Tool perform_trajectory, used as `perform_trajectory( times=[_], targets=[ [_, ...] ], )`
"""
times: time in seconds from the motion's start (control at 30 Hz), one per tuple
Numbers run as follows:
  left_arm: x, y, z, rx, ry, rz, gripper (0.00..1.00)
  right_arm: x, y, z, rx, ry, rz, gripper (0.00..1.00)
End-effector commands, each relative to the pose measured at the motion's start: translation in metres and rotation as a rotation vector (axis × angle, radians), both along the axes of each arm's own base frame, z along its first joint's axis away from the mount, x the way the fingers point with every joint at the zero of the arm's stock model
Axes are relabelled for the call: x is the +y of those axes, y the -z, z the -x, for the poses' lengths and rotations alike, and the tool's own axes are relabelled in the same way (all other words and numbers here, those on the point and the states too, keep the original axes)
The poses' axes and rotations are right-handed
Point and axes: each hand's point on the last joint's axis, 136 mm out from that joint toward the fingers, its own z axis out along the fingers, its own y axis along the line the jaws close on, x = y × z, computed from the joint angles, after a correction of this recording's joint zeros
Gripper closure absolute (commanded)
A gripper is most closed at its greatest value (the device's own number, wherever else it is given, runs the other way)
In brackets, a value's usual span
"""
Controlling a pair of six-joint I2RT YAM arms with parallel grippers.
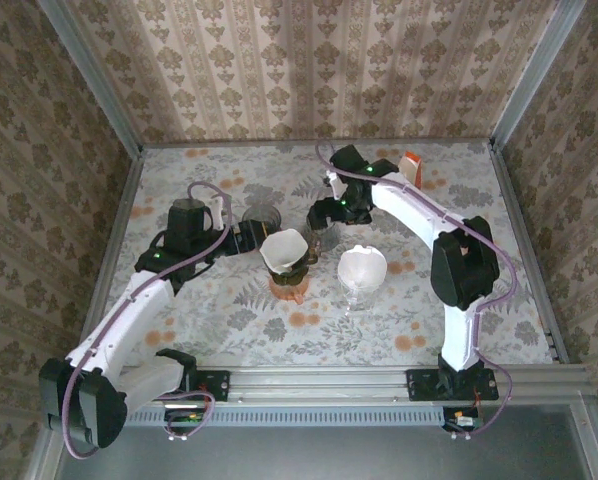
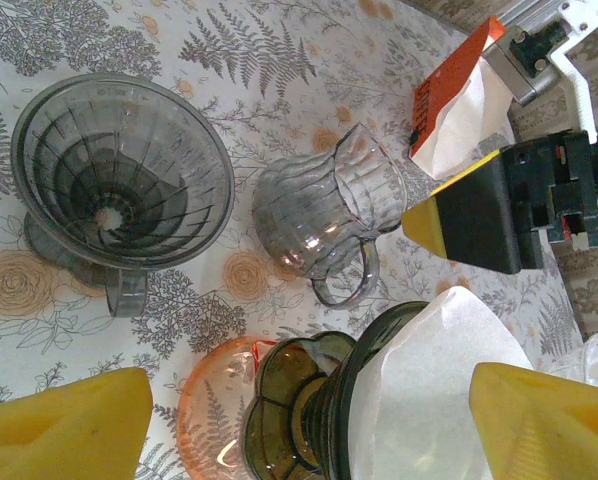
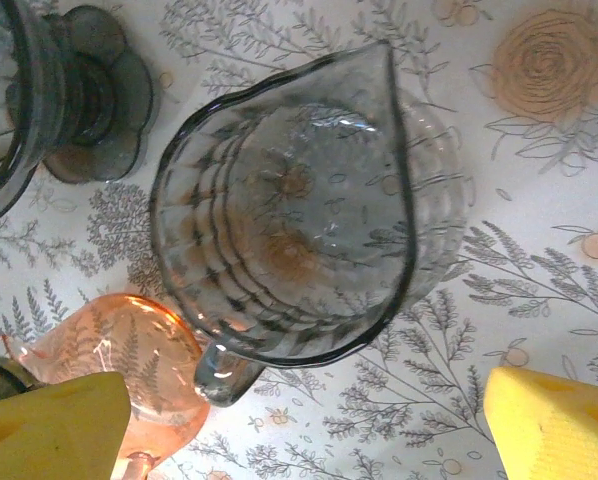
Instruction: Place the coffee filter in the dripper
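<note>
White paper coffee filter (image 2: pixel 439 370) sits in the dark glass dripper (image 2: pixel 324 400), low in the left wrist view. Left gripper (image 2: pixel 311 385) and right gripper (image 3: pixel 307 390): jaws open, empty.

This looks like a small robot test box. Metal posts (image 1: pixel 92 80) hold flowery walls (image 1: pixel 329 60) around a flowery table (image 1: pixel 229 330).

Mid-table (image 1: pixel 229 330), the filter (image 1: pixel 282 246) sits in the dripper (image 2: pixel 309 410), which is stacked on the server (image 1: pixel 290 288). The spare dripper (image 1: pixel 262 216) is just behind-left. The pitcher (image 3: pixel 289 220) is just right, under my right fingers (image 3: pixel 49 430). The filter box (image 1: pixel 411 165) is way back right.
</note>
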Motion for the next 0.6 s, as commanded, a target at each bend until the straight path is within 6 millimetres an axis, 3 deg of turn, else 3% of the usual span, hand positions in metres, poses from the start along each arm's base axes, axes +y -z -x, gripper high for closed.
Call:
perform_trajectory(
  times=[0.0, 0.23, 0.57],
  targets=[
    [0.000, 0.000, -0.001, 0.003, -0.001, 0.019, 0.16, 0.002, 0.005, 0.010, 0.034, -0.051, 0.011, 0.06],
    [0.000, -0.002, 0.000, -0.001, -0.002, 0.022, 0.16, 0.010, 0.016, 0.014, 0.074, -0.099, 0.027, 0.05],
    [0.000, -0.006, 0.003, -0.004, 0.000, 0.029, 0.16, -0.019, 0.022, -0.002, 0.024, -0.013, 0.181, 0.09]
  ],
)
